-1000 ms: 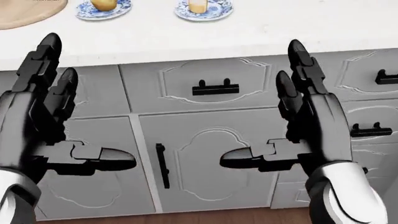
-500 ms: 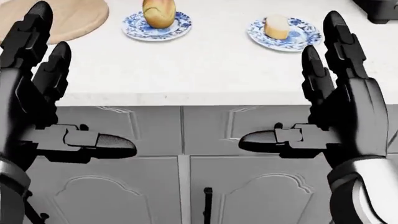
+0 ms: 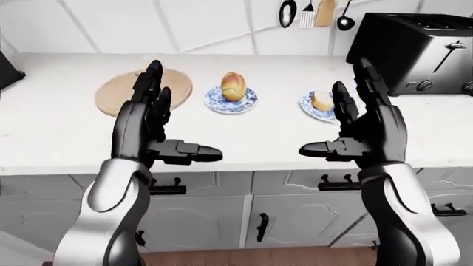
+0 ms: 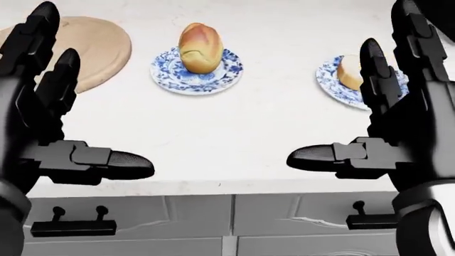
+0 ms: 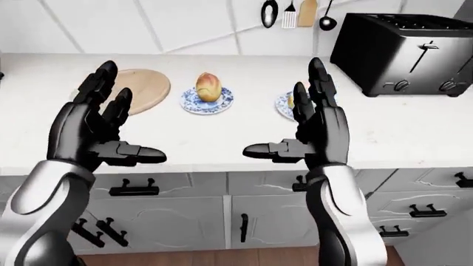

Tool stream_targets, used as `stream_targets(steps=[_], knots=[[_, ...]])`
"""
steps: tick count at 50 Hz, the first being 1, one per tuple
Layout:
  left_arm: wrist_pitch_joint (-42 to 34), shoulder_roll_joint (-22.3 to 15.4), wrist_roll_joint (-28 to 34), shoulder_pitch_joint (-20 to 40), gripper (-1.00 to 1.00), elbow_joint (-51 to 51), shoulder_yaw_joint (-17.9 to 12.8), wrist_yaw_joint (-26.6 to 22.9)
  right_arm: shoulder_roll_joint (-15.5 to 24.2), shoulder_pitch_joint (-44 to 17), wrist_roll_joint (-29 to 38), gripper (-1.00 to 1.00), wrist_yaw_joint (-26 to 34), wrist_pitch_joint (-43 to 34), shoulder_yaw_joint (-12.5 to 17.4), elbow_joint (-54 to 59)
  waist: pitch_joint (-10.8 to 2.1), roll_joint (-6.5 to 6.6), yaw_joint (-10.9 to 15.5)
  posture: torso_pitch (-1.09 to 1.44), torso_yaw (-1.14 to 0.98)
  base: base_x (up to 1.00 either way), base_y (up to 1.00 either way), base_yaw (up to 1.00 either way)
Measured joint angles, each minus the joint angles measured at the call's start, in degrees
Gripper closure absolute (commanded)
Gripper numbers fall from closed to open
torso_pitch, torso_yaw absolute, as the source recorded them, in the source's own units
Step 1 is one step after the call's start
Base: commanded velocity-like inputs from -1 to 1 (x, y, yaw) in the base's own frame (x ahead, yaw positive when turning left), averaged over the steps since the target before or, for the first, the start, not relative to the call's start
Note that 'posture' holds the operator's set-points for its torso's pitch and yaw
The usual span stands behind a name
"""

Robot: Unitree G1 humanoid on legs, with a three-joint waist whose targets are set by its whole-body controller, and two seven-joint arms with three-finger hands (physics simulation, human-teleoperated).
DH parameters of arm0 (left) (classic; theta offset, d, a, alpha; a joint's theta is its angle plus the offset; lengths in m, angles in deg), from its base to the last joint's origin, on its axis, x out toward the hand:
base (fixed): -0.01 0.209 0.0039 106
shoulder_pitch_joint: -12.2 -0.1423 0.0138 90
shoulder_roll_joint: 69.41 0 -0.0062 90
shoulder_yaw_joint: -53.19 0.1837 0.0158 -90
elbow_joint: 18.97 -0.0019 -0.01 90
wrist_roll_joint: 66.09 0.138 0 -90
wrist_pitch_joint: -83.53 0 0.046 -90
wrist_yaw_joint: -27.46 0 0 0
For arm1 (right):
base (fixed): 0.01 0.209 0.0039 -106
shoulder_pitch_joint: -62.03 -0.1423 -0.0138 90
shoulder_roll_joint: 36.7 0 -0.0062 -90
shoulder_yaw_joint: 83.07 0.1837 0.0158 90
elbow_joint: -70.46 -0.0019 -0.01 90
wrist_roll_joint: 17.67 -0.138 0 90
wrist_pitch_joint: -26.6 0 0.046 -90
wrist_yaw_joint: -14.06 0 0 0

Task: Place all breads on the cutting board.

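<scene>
A golden bread roll [image 4: 200, 48] stands on a blue patterned plate [image 4: 169, 74] at the top middle of the head view. A smaller pale bread piece [image 4: 348, 72] lies on a second blue plate [image 4: 328, 84] to the right, partly hidden by my right hand. The round wooden cutting board [image 4: 103, 42] lies at the top left, bare. My left hand [image 4: 89, 106] is open and empty above the counter's near edge, below the board. My right hand [image 4: 345, 112] is open and empty, its fingers in front of the right plate.
The white countertop [image 4: 234, 133] carries a black toaster [image 3: 417, 50] at the right. Utensils [image 3: 314, 14] hang on the tiled wall. Grey cabinets with black handles [image 4: 71, 226] run below the counter.
The whole picture has shifted: the counter, plates and board have slid down and grown larger in the head view, so the camera has moved. Both hands stay open and raised.
</scene>
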Motion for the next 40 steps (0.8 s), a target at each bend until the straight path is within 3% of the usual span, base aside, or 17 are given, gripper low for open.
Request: stream_targets(steps=[4,10,16,17,18,19,22,24,27,29,31,33,40], knots=[[-0.2,0.0,0.1,0.2,-1.0,-0.6,-0.3,0.0,0.3,-0.1,0.0,-1.0,-0.1,-0.8,-0.2,0.6,-0.32,-3.52,-0.5,0.0,0.0,0.0,-0.24,0.0],[-0.2,0.2,-0.6,-0.1,-1.0,-0.9,0.8,-0.7,0.2,0.4,1.4,-1.0,-0.4,-0.2,0.5,1.5,1.19,-1.4,-1.4,0.0,0.0,0.0,-0.07,0.0],[0.2,0.0,-0.9,0.5,-1.0,-0.1,0.2,-0.7,0.2,-0.2,1.3,-1.0,-0.6,-1.3,0.3,0.5,1.1,3.86,-1.8,0.0,0.0,0.0,-0.27,0.0],[0.2,-0.3,-0.9,0.5,-1.0,0.0,-0.1,-0.7,0.0,-0.5,1.3,-1.0,-0.5,-1.3,0.0,0.1,1.35,3.87,-1.5,0.0,0.0,0.0,-0.33,0.0],[0.1,-0.4,-0.8,0.3,-1.0,-0.2,-0.5,-0.5,-0.3,-0.4,1.1,-1.0,-0.4,-1.4,-0.5,0.1,1.65,3.04,-0.9,0.0,0.0,0.0,-0.33,0.0],[-0.1,-0.3,-0.7,-0.1,-1.0,-0.5,-0.8,-0.3,-0.4,-0.3,0.9,-1.0,-0.2,-1.6,-1.0,0.3,1.68,2.99,-0.6,0.0,0.0,0.0,-0.33,0.0],[-0.7,-0.3,-0.3,-0.4,-1.0,-1.5,-1.0,0.1,-0.3,-0.2,0.6,-1.0,0.3,-1.6,-1.2,1.2,0.45,3.25,-0.3,0.0,0.0,0.0,-0.33,0.0],[-0.5,-0.4,-0.4,0.1,-1.0,-1.0,-0.8,0.2,-0.1,-0.3,0.7,-1.0,0.4,-1.2,-0.5,0.9,0.08,2.5,-0.4,0.0,0.0,0.0,-0.33,0.0],[0.0,-0.6,-0.9,0.5,-1.0,0.1,-1.0,0.1,-0.1,-0.4,0.7,-1.0,0.1,-0.7,0.1,-0.1,0.65,0.41,-0.1,0.0,0.0,0.0,-0.22,0.0],[-0.1,-0.7,-1.0,1.3,-1.0,0.5,-1.1,0.2,0.2,-0.7,0.7,-1.0,-0.1,-0.3,0.3,-0.7,1.03,-2.22,0.2,0.0,0.0,0.0,0.0,0.0],[-0.2,0.0,-1.4,0.7,-1.0,0.6,-0.2,0.2,0.5,-0.3,0.9,-1.0,-0.2,-0.1,0.9,0.0,2.23,-1.59,-0.7,0.0,0.0,0.0,0.0,0.0],[-1.3,-0.1,-2.1,0.5,-1.0,-0.1,0.5,-0.1,0.6,0.2,1.1,-1.0,-0.7,-0.8,1.4,1.1,2.55,-0.75,-1.1,0.0,0.0,0.04,0.0,0.0],[-1.0,-0.6,-2.1,1.3,-1.0,0.6,-0.2,0.3,0.7,-0.2,1.2,-1.0,-0.8,-0.8,1.1,0.6,1.54,3.25,-1.5,0.0,0.0,0.12,-0.01,0.0]])
